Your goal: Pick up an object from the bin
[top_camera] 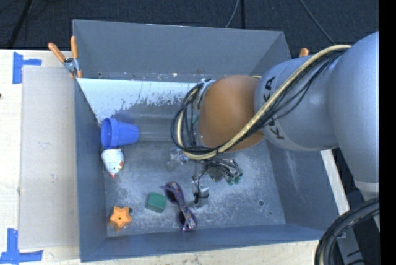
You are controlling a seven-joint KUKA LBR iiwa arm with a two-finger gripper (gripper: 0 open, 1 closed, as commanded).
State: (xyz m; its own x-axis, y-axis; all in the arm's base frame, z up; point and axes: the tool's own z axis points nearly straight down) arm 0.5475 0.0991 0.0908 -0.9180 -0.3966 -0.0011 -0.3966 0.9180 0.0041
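Note:
My gripper [200,188] hangs under the arm's orange cover, low over the bin floor at front centre. Just to its left and below lie purple sunglasses [180,203], slanting toward the front wall, and the gripper's tip is right beside their upper end. A small dark green block [156,202] rests left of the sunglasses. A small green bit [236,180] shows at the gripper's right side, and I cannot tell what it is.
A blue cup [119,132] lies on its side at the left wall, with a white and red toy [112,162] just below it. An orange star [120,216] sits in the front left corner. The arm covers the bin's right middle.

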